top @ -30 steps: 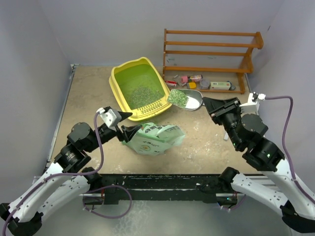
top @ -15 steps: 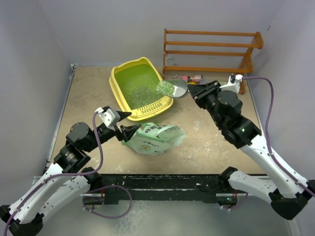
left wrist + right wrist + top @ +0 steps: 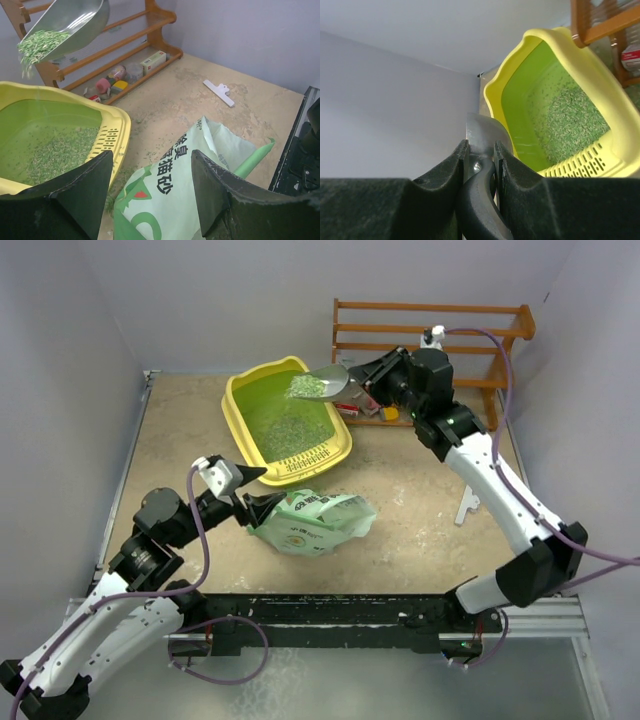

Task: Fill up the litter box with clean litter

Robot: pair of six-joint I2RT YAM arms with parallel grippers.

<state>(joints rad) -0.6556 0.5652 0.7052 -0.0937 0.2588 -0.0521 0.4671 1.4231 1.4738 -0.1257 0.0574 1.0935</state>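
Left of the litter box [image 3: 240, 400] the bench [image 3: 180, 435] is bare, and also right of the bag [image 3: 315, 523], except for a small white clip [image 3: 467, 507]. The wooden rack [image 3: 430, 345] stands close behind the box's right corner; the scoop [image 3: 335, 376] hangs above that rim.

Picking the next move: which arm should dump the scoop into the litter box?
Right. The right gripper holds the scoop, loaded with litter and tilted above the litter box. The left gripper is open, high by the bag.
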